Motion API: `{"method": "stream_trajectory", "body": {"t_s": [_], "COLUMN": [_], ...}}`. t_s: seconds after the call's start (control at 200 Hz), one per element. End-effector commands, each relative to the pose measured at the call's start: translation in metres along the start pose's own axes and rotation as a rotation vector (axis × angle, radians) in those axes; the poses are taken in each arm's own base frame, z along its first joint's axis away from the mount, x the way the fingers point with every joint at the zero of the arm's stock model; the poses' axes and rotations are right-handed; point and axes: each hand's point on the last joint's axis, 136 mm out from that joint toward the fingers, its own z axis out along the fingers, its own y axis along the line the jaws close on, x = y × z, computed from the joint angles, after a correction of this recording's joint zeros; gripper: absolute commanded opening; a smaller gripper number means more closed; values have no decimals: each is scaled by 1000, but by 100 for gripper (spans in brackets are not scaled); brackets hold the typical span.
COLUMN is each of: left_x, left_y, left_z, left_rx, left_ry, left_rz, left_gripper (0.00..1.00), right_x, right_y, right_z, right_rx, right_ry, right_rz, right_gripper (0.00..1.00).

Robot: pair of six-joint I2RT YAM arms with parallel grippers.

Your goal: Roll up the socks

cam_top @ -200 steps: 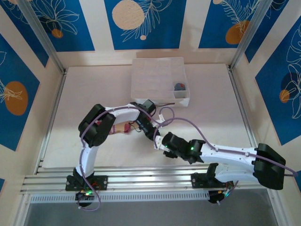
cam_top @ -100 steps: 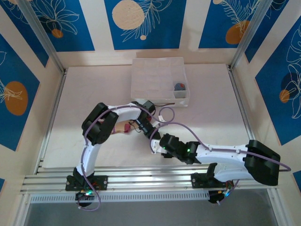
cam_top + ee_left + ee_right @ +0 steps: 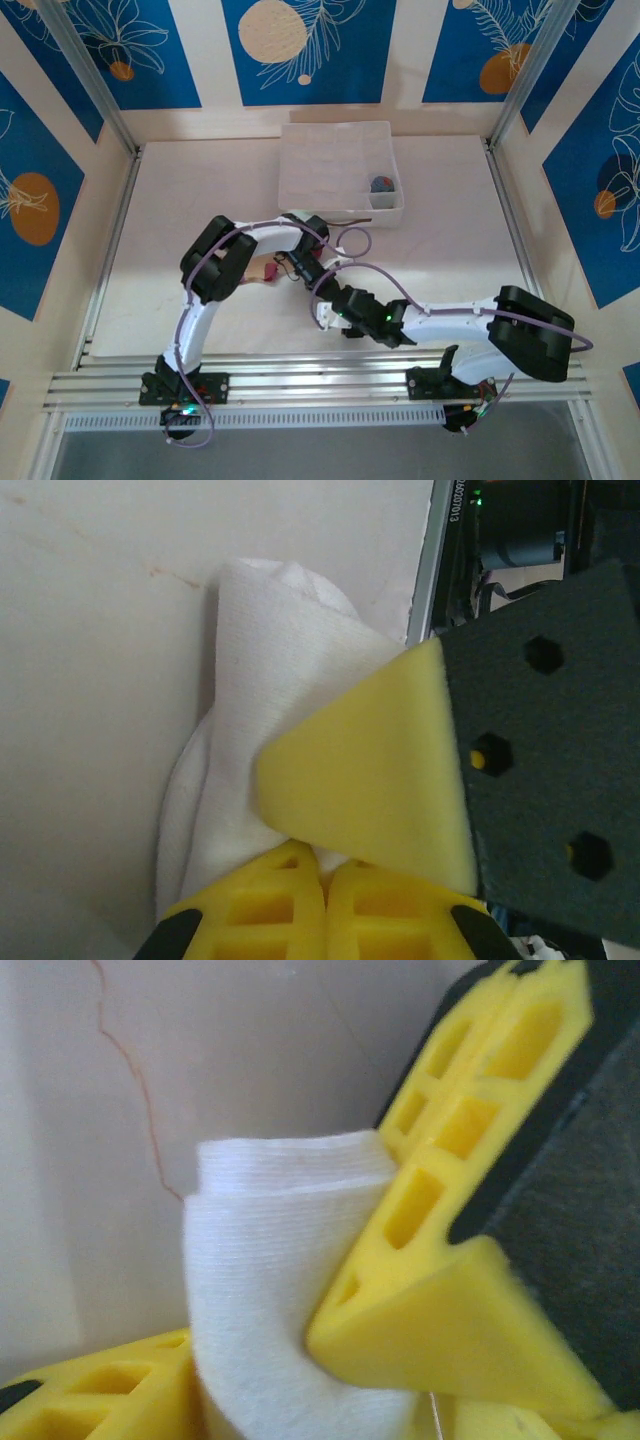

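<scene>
Both arms reach to the middle of the counter and meet over one small bundle just in front of the white fabric compartment box.

The left pincer has its two yellow fingers pressed together, with a bit of the white sock caught at their tips. In the left wrist view this sock lies on the counter as a thick, folded bundle running away from the fingers, its far end rounded. A yellow wedge-shaped finger of the other arm, backed by a black plate with hexagonal holes, lies across the sock's right side.

The right pincer stands partly apart, and the folded white sock fills the gap between its yellow fingers. The layers of the fold show as stacked edges at the top. Whether these fingers press the fabric or only flank it, I cannot tell. The left arm's latticed yellow fingers come in from the upper right and touch the fold.

From above, the tan sock, with its maroon end, lies flat on the counter, partly under the left arm, just left of where the pincers meet. The grey sock with orange ends sits in a compartment on the right of the box, well apart from both pincers.
</scene>
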Motion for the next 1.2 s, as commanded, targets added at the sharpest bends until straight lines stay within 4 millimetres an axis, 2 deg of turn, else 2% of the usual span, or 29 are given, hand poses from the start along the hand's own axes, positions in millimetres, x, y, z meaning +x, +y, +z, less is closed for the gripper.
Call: {"method": "stream_trajectory", "body": {"t_s": [0.0, 0.035, 0.07, 0.155, 0.205, 0.365, 0.495, 0.625, 0.705, 0.865, 0.96, 1.035, 1.116, 1.196], "left_x": [23, 22, 22, 21, 20, 13, 5, 3, 1, 2, 6, 11, 16, 21], "left_y": [16, 16, 15, 14, 13, 7, -4, -6, -10, -24, -32, -38, -42, -44], "left_z": [8, 7, 7, 6, 3, -11, -36, -63, -78, -102, -110, -113, -113, -111], "left_rx": [-20, -22, -23, -31, -38, -97, -155, -226, -253, -337, -401, -430, -436, -431], "left_ry": [72, 71, 69, 61, 48, -28, -140, -250, -332, -476, -539, -574, -585, -607], "left_rz": [-90, -89, -89, -81, -68, 17, 107, 146, 193, 349, 442, 497, 524, 540], "left_gripper": [0, 1, 3, 9, 11, 24, 32, 36, 37, 40, 45, 48, 48, 49], "right_x": [5, 9, 12, 17, 17, 10, -3, 4, 1, -15, -19, -17, -17, -22], "right_y": [1, 1, 0, -1, 1, 7, 23, 33, 32, 18, 14, 19, 27, 25], "right_z": [13, 17, 20, 25, 26, 16, -3, -10, -10, -16, -18, -16, -13, -10], "right_rx": [-5, -4, -3, 4, 2, -58, -226, -344, -382, -460, -501, -528, -566, -571], "right_ry": [31, 51, 74, 119, 127, 81, 16, 86, 107, 38, 30, 74, 109, 122], "right_rz": [-10, -7, -3, 9, 15, 104, 198, 279, 334, 508, 555, 553, 535, 548], "right_gripper": [57, 54, 46, 12, 0, 0, 0, 0, 0, 0, 0, 0, 0, 0]}}
